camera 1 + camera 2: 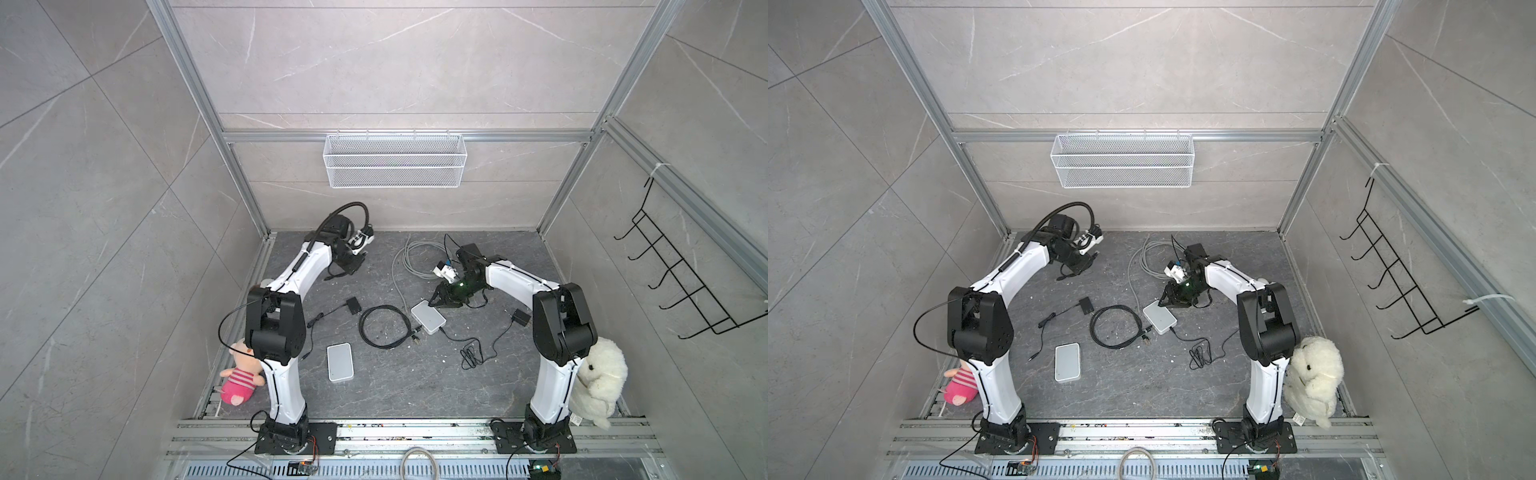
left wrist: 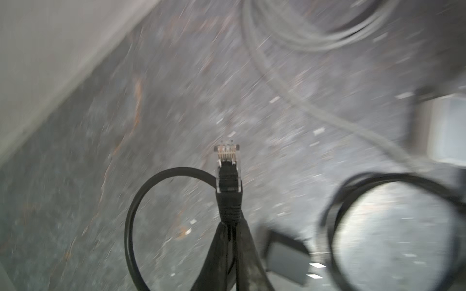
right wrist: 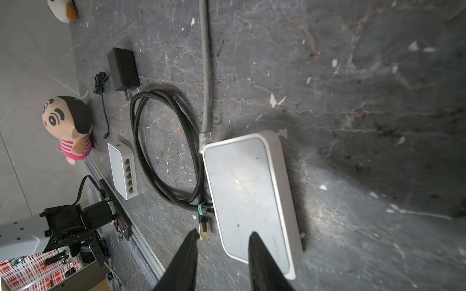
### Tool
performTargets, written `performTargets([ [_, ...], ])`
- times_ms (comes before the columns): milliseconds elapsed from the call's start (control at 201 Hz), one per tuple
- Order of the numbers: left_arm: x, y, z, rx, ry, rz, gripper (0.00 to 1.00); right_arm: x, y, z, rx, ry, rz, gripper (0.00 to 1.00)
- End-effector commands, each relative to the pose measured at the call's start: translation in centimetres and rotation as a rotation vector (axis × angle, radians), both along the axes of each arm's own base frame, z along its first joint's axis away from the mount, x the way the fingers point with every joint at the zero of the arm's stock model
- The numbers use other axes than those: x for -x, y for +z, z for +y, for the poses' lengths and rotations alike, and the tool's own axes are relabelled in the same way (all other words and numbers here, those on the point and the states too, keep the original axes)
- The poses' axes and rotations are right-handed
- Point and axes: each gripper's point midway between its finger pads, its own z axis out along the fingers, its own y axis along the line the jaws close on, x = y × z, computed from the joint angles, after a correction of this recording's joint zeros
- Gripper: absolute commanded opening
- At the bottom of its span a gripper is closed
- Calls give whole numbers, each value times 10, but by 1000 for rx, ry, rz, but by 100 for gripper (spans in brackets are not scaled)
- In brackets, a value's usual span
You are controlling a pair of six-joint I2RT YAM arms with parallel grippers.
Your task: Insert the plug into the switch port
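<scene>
Closest to me, the aluminium rail (image 1: 415,432) is carrying both arm bases, with a pink-striped doll (image 1: 239,376) leaning beside the left arm and a white plush toy (image 1: 600,374) pressing against the right one. Just past them, a spare switch (image 1: 340,361) is lying flat on the dark, stone-patterned floor (image 1: 395,399). Further in, the switch (image 1: 428,318) is sitting at an angle, and a coiled black cable (image 1: 384,328) is lying against its port side. A grey cable (image 3: 206,75) is already occupying a port at one end, and a gold-tipped connector (image 3: 203,231) is resting just beside the casing. The right gripper (image 3: 224,233) is hanging over the switch's corner with its jaws partly apart, one finger above the lid and one off the edge; I cannot tell whether either is touching. Two black adapters are lying nearby, one (image 1: 354,305) between the coil and the left arm, the other (image 1: 520,319) by the right arm. Far back on the left, the left gripper (image 2: 230,228) is pinching the boot of a thin black cable, jaws fully closed, so the plug (image 2: 228,153) is sticking out in front, well apart from the switch; that wrist view is blurred. Beyond, a white mesh basket (image 1: 395,160) is hanging on the grey tiled back wall and a black hook rack (image 1: 681,274) on the side wall.
</scene>
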Motion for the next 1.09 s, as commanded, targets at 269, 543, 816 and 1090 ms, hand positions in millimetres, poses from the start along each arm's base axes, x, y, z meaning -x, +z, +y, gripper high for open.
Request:
performTargets([
  [269,139,-77,-81,-124,-12,388,11,-4,-7,-30,-1,-107,2,36],
  [543,172,-91,-86,-167,52,469,11,2,-1,-15,-99,-85,0,36],
  [816,174,-79,-100,-61,4,429,30,11,-6,-14,-93,-87,23,35],
  [1090,176,-108,-103,-59,-24,395,40,10,-7,-13,-93,-84,25,35],
])
